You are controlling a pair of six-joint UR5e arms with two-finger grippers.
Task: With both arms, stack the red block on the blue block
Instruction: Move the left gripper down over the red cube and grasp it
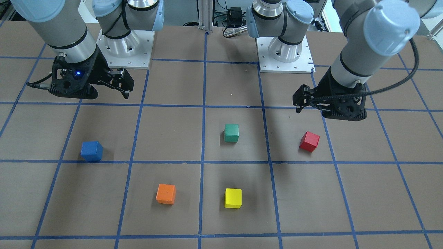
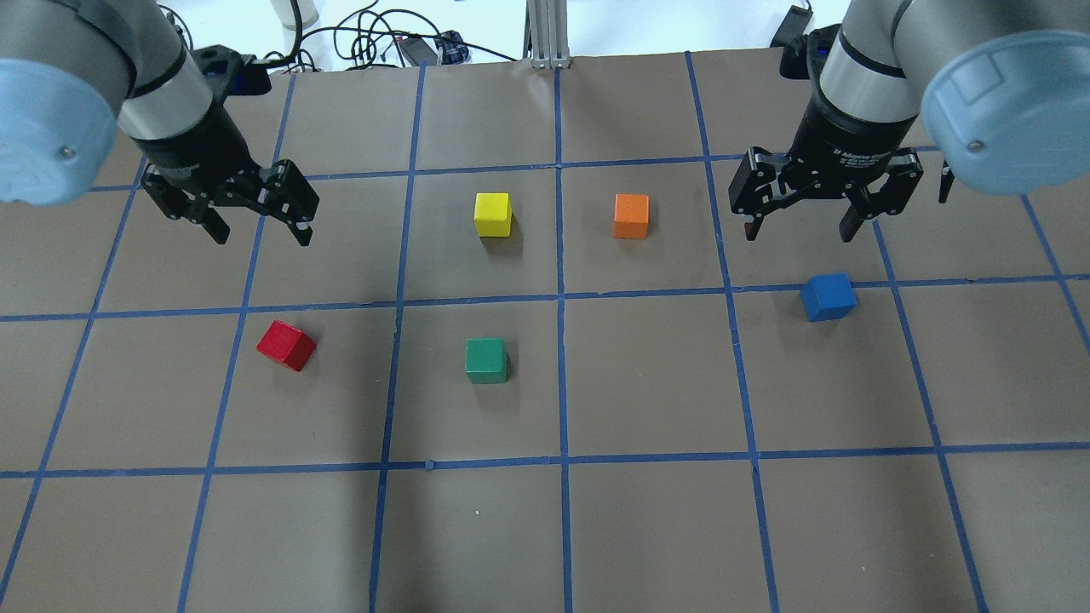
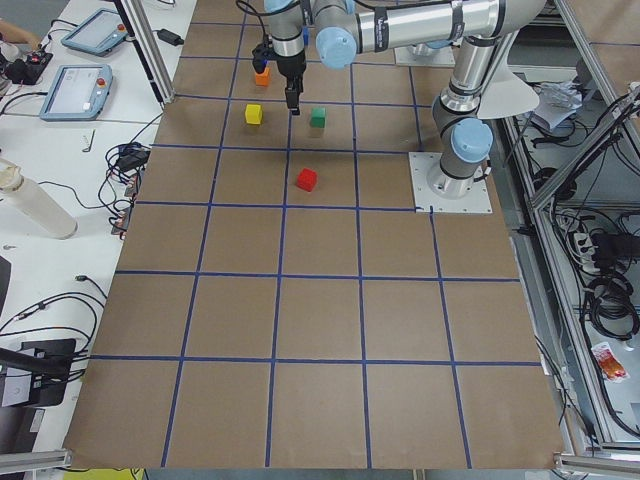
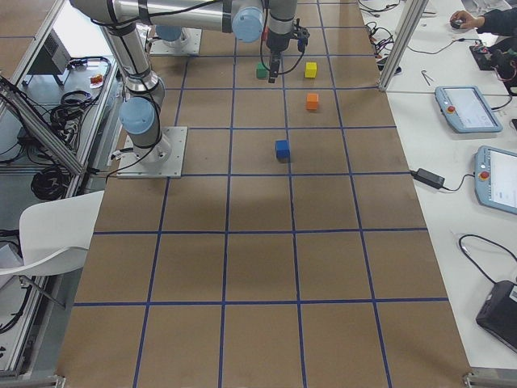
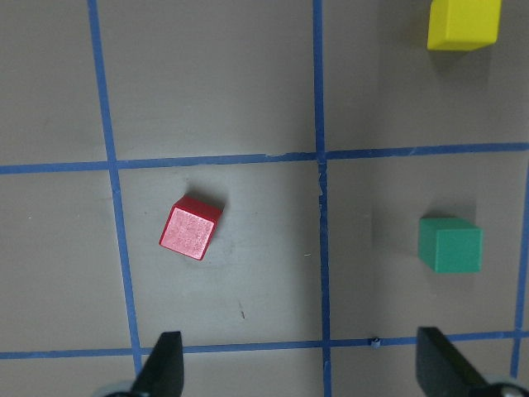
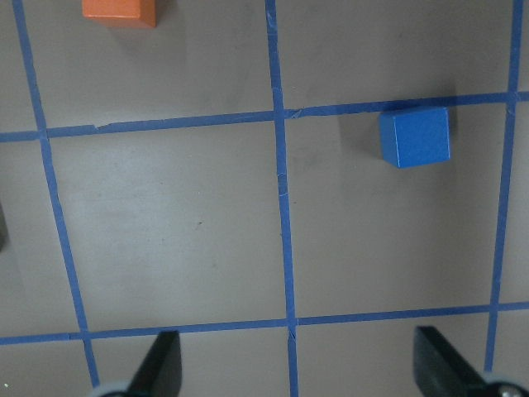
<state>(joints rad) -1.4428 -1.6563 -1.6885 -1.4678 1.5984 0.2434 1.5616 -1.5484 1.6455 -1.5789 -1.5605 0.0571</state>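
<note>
We look down on a table point(image 2: 647, 383) covered in brown paper and ruled into squares by blue tape, with cables and equipment along its far edge. Five cubes sit on it, each in a square of its own.

The red block point(image 2: 285, 345) lies on the robot's left side, turned askew to the tape lines and resting flat on the paper. The blue block point(image 2: 828, 296) lies far across on the robot's right, just beside a tape line – the two are well apart, nothing stacked. Between them stands the green cube point(image 2: 486, 360), and farther from the robot are the yellow cube point(image 2: 493, 214) and the orange cube point(image 2: 631, 215), side by side in neighbouring squares.

The left gripper point(image 2: 261, 232) hangs above the table with its jaws spread wide and nothing between them; the red block lies apart from it (in the left wrist view the block shows ahead of the two fingertips). The right gripper point(image 2: 799, 226) is likewise spread wide and empty, pointing down – the blue block sits on the paper near it, untouched.
</note>
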